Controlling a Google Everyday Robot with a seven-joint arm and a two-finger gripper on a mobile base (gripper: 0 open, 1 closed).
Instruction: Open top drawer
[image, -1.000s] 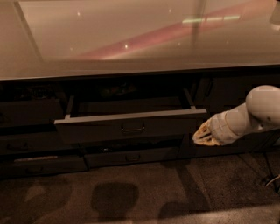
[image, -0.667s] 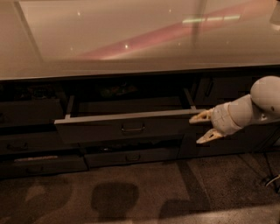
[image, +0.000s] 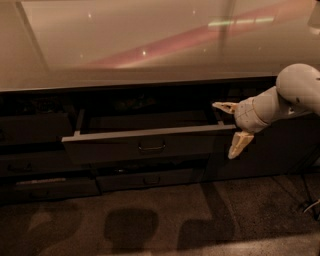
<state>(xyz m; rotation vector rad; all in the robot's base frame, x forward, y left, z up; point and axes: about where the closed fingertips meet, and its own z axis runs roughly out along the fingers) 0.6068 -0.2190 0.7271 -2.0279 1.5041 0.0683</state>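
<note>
Underfoot: the dark speckled floor (image: 150, 225) ran up to the foot of the cabinet, and soft shadows lay across it.
Lower drawers: a shallow drawer front (image: 170, 177) with a small pull sat shut beneath the open one. To its left, another shallow front (image: 45, 186) carried a pale strip along its upper part.
Top drawer: the top drawer (image: 110, 146) stood pulled out from the cabinet. Its wide grey front was well forward of the fronts beside it, so the side walls and the dim box inside showed from above.
Handle: a small dark centre pull (image: 151, 147) sat in the middle of that front.
Gripper: the gripper (image: 232, 126) hung at the drawer's right-hand end, well apart from the pull.
Jaws: they were spread wide and released, clasping nothing. One pale finger (image: 225, 106) pointed left above the drawer's right side and the other slanted down below the front's right end. The front's right corner lay between the two, and I could not tell whether either one touched it.
Arm: a rounded white arm (image: 295, 90) reached in from the right edge, in front of the dark cabinet face (image: 280, 150).
Countertop: farthest back, a glossy countertop (image: 125, 50) overhung the drawers, with a pinkish streak and a few bright specks reflected in it.
</note>
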